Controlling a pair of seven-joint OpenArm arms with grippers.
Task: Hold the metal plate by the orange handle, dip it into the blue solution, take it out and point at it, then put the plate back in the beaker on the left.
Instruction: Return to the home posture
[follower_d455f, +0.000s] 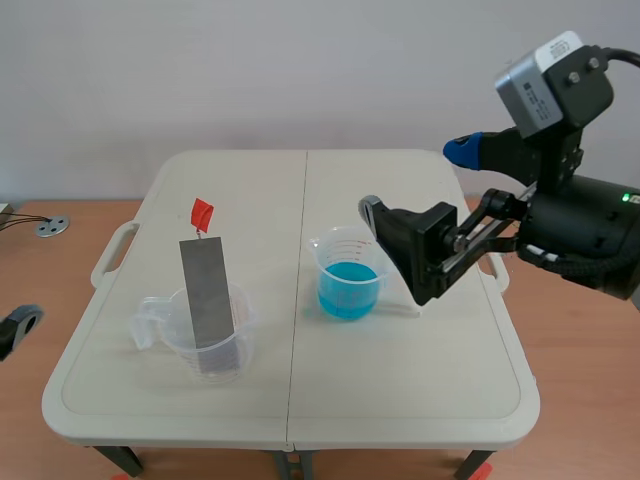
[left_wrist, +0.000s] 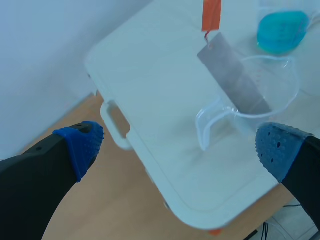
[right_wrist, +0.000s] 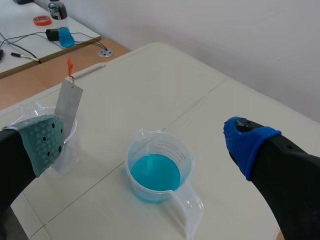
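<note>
Our right claw hung wide open and empty, the beaker of blue solution standing on the table ahead of the gap between its fingers. The metal plate leaned in the clear beaker beyond its grey-green pad, orange handle uppermost. Our left claw was likewise spread wide, holding nothing, with that plate ahead of it, closer to one finger than the other.

Three downward views all share the blue solution
</note>
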